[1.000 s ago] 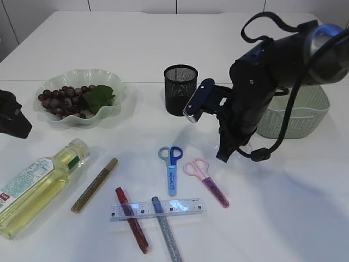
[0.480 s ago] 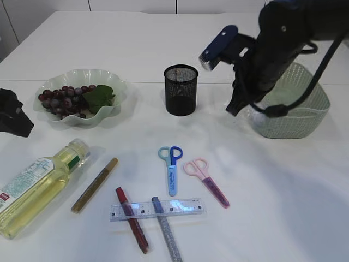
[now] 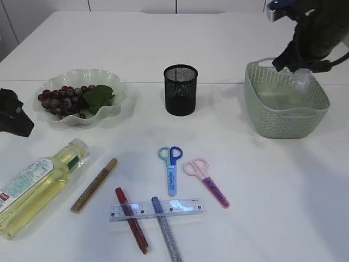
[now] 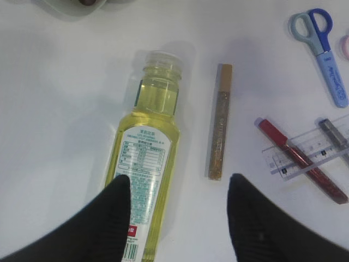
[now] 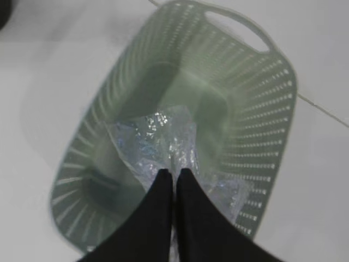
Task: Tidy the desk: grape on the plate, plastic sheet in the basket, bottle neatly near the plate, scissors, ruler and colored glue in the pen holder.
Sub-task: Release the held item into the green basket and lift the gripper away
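My right gripper (image 5: 174, 173) is shut on the clear plastic sheet (image 5: 158, 136) and holds it over the green basket (image 5: 262, 136); in the exterior view it (image 3: 289, 64) hangs above the basket (image 3: 286, 117). My left gripper (image 4: 177, 183) is open above the lying bottle (image 4: 147, 158) and the gold glue stick (image 4: 220, 128); only its black tip (image 3: 13, 117) shows in the exterior view. Grapes (image 3: 60, 101) lie on the plate (image 3: 117, 87). Blue scissors (image 3: 171, 169), pink scissors (image 3: 207, 183), ruler (image 3: 158, 209), red glue (image 3: 131, 218) and silver glue (image 3: 166, 229) lie in front of the pen holder (image 3: 180, 90).
The bottle (image 3: 35, 185) lies on its side at the front left, near the table edge. The gold glue stick (image 3: 94, 184) lies beside it. The table's back seam runs behind the pen holder and basket.
My right arm has swung up and to the right, from in front of the basket to above it, carrying the plastic sheet. The left arm has not moved.
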You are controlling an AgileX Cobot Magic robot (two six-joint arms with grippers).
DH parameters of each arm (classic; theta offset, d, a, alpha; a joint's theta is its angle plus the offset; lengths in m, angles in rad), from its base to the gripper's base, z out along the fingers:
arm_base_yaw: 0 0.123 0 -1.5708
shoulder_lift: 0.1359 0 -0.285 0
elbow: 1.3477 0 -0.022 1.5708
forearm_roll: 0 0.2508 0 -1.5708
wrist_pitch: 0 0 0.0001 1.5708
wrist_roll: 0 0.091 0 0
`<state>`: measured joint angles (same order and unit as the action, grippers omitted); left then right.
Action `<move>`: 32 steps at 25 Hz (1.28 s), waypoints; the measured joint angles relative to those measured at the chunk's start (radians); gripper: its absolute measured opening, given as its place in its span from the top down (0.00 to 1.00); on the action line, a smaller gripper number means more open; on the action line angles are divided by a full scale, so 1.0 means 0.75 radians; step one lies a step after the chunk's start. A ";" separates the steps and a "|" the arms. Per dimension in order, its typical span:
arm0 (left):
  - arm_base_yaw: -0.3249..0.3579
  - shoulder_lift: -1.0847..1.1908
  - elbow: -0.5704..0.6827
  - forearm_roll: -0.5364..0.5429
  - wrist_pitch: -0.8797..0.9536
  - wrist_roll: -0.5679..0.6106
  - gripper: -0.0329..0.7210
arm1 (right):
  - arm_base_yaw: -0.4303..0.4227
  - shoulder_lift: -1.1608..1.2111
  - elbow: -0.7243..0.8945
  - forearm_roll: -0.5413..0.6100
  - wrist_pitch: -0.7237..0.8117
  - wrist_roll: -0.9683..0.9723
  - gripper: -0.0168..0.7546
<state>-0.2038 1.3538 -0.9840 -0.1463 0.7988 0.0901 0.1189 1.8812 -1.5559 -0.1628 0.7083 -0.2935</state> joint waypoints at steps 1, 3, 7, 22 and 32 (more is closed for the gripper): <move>0.000 0.000 0.000 -0.003 0.000 0.000 0.41 | -0.018 0.010 0.000 0.000 -0.015 0.019 0.95; 0.000 0.000 0.000 -0.012 0.000 0.000 0.41 | -0.032 0.034 0.000 0.003 -0.044 0.055 0.86; 0.000 0.000 0.000 -0.028 0.000 0.000 0.41 | -0.032 0.070 0.000 0.013 -0.056 0.077 0.49; 0.000 0.001 0.000 -0.034 -0.013 0.000 0.41 | -0.032 -0.032 0.000 0.237 0.293 0.161 0.28; 0.000 0.001 0.000 -0.040 0.031 0.000 0.41 | -0.032 -0.239 0.136 0.259 0.475 0.261 0.28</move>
<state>-0.2038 1.3545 -0.9840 -0.1761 0.8221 0.0901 0.0948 1.7021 -1.4542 0.0311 1.0648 -0.0981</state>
